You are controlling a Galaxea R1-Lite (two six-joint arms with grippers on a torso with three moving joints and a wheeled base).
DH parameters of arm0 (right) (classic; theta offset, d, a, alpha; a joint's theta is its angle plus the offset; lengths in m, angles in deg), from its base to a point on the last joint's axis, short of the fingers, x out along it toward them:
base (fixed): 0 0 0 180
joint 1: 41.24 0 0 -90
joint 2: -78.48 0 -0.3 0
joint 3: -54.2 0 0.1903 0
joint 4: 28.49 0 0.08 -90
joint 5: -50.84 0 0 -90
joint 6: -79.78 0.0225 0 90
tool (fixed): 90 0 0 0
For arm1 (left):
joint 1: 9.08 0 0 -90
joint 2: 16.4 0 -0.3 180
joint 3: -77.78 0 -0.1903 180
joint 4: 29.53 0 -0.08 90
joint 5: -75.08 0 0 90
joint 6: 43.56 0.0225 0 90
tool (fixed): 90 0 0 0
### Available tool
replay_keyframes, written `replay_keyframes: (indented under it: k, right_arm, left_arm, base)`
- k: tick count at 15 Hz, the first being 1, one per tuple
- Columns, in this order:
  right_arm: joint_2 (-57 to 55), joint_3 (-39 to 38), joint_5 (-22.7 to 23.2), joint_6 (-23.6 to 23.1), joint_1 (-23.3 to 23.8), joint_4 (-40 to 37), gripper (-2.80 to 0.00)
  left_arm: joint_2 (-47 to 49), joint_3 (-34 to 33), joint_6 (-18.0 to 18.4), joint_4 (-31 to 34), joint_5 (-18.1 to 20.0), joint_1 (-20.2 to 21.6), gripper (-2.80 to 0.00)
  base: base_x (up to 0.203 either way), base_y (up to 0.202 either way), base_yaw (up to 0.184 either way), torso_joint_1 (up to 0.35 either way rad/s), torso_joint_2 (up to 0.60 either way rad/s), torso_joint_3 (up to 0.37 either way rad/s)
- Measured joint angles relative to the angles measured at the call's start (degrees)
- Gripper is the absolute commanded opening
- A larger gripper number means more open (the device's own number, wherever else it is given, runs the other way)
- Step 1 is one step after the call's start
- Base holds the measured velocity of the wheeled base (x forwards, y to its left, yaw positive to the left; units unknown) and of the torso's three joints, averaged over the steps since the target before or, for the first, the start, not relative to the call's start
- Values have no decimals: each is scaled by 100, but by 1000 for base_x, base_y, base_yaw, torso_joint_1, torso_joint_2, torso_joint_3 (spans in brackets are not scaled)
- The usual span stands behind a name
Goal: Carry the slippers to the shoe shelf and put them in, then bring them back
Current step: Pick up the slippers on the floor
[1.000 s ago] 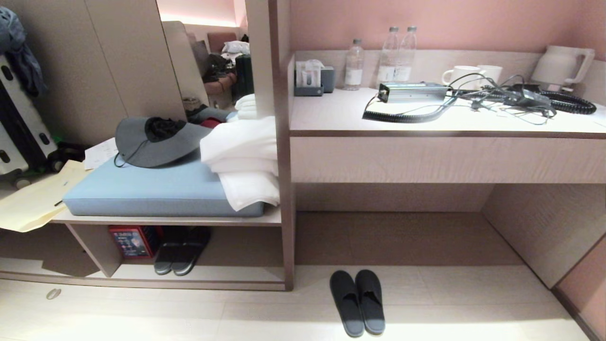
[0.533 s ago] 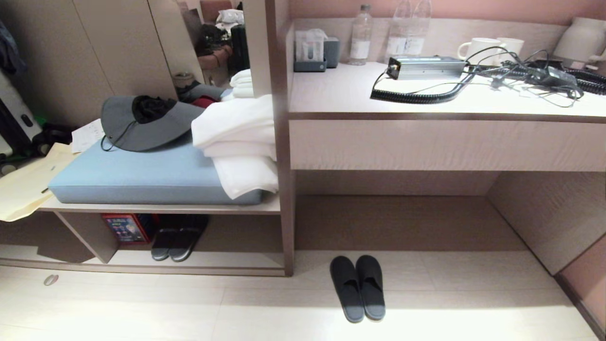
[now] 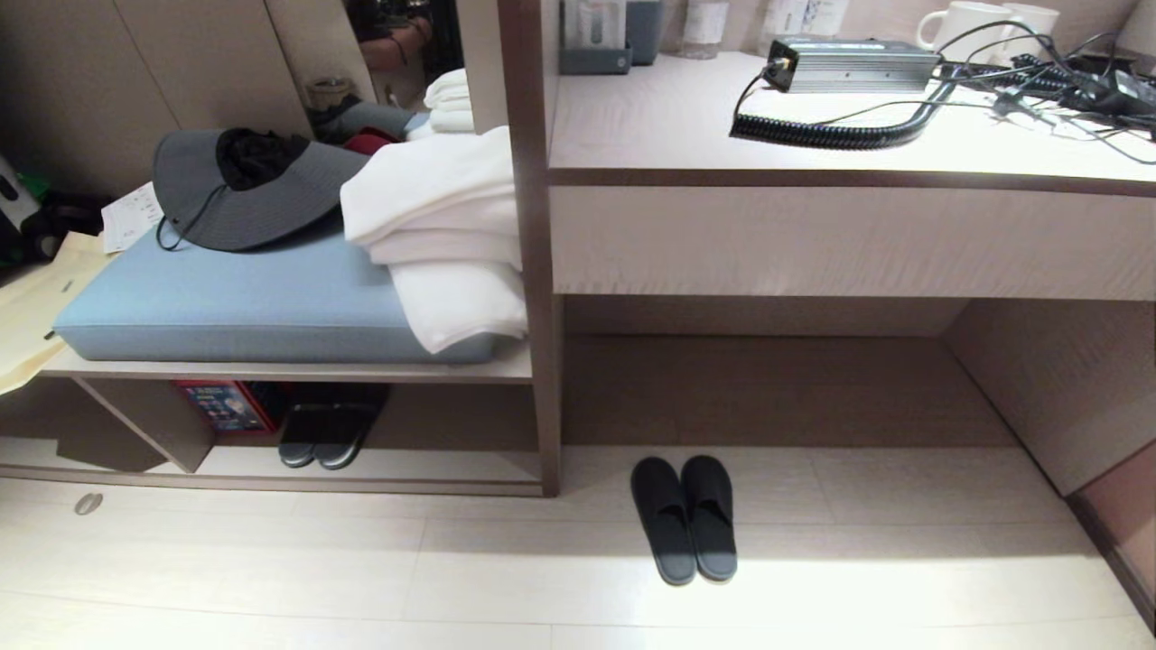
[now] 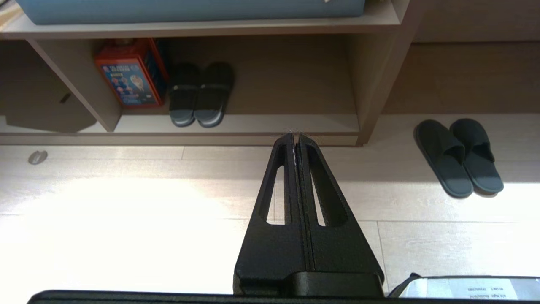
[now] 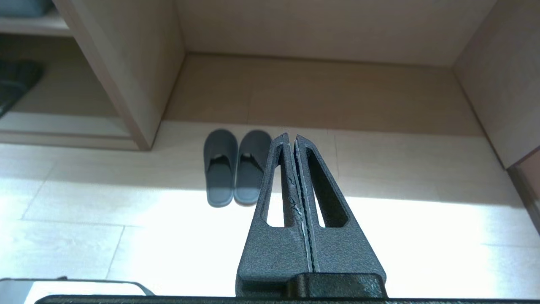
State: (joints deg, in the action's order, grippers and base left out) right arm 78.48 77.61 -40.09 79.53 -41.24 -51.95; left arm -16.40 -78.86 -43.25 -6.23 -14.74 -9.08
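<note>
Nearest, both arms hang low over pale floor tiles. Left pincer (image 4: 295, 137) pressed fully together, nothing in it. Right pincer (image 5: 292, 137) likewise clamped flat, empty, its tip pointing just beside the slippers.

Pair of flat dark grey fabric slippers with closed rounded toes and a lighter sole rim (image 3: 684, 516) lying side by side, touching, on the floor tiles (image 3: 361, 578); toes toward the unit, heels toward the robot, just right of the dark-edged upright post.

Judgement: light, soft, floppy uppers; soles thin, likely to bend if pinched at one end. Best hold looks like the vamp edge at the foot opening, or both inner walls pinched together to lift the pair at once. Fabric should not slip.

Beyond and left: low open shoe shelf of pale beige wood with dark brown edging (image 3: 433, 462), already housing another dark pair with whitish sole edges (image 3: 316, 440) and a red box (image 3: 217, 406). Free room to their right. Above, a blue cushion (image 3: 244, 307).
</note>
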Motion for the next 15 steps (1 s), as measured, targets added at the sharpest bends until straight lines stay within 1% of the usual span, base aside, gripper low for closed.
replay_keyframes:
  k: [15]
  right_arm:
    - [0,5,-4,0,0,0,-280]
  left_arm:
    - [0,10,-5,7,-1,0,-280]
  base:
    - [0,0,0,2,3,-194]
